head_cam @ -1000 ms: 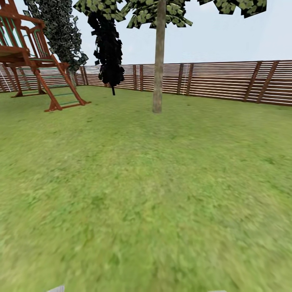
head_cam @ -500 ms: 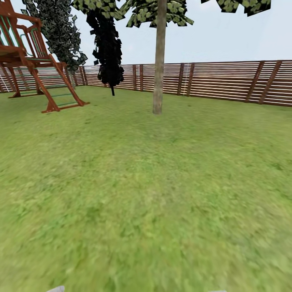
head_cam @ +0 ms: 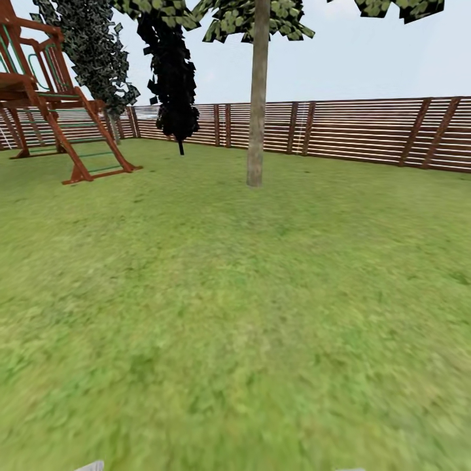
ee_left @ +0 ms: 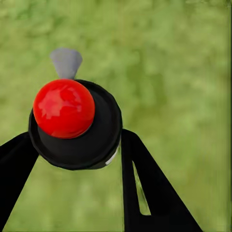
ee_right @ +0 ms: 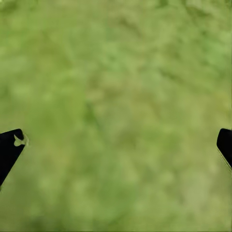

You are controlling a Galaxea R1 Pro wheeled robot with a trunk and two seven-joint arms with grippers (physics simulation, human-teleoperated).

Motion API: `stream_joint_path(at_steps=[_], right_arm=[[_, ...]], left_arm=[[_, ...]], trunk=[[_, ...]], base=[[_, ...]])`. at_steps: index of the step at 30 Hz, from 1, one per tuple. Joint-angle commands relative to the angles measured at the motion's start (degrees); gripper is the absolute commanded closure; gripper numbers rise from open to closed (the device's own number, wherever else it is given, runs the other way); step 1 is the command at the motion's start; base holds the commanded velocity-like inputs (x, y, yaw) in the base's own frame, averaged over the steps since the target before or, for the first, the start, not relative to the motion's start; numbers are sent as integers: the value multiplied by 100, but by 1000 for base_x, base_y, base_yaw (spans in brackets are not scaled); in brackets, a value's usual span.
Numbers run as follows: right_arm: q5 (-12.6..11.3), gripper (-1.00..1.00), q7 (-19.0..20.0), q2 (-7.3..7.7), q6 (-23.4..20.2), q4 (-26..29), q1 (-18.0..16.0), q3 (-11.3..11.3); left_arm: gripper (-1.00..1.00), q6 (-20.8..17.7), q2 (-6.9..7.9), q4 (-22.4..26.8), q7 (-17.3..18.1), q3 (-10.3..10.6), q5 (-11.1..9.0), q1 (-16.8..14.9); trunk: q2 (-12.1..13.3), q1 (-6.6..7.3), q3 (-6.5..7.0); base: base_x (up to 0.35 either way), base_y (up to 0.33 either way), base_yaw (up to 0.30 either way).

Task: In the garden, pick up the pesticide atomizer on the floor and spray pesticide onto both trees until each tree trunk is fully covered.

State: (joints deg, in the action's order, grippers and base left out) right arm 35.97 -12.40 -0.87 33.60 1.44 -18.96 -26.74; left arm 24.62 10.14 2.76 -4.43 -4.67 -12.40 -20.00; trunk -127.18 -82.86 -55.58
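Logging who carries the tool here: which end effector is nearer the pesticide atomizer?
Left. The left end effector is closed around the pesticide atomizer, fingers on both sides of its black body. The right end effector is open over bare lawn.

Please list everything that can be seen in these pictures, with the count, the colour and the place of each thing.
Tree: one, pale beige-grey trunk, dark green crown, standing mid-lawn ahead of the fence.
Conifers: two, near-black and dark grey-green, at the far left by the fence.
Play frame: one, red-brown wood with a ladder, far left on the grass.
Fence: one, brown horizontal slats, along the back of the garden.
Lawn: green, covering the ground.
Atomizer: one, black body, red top, grey nozzle, between the left gripper's fingers.
Left gripper: black fingers closed on the atomizer.
Right gripper: black fingertips wide apart, nothing between them, above grass.
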Motion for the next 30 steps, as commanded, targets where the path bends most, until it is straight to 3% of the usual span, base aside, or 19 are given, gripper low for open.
stream_joint_path(at_steps=[1, 30], right_arm=[[62, -100, -43, -1, 6, -4, -3, -24], [62, -100, -43, -1, 6, -4, -3, -24]], left_arm=[[100, 17, 0, -2, 3, -43, 18, -3], [100, 17, 2, -2, 3, -42, 27, 1]], trunk=[[-2, -3, -5], [-2, -3, -5]], base=[[339, 0, 0], [339, 0, 0]])
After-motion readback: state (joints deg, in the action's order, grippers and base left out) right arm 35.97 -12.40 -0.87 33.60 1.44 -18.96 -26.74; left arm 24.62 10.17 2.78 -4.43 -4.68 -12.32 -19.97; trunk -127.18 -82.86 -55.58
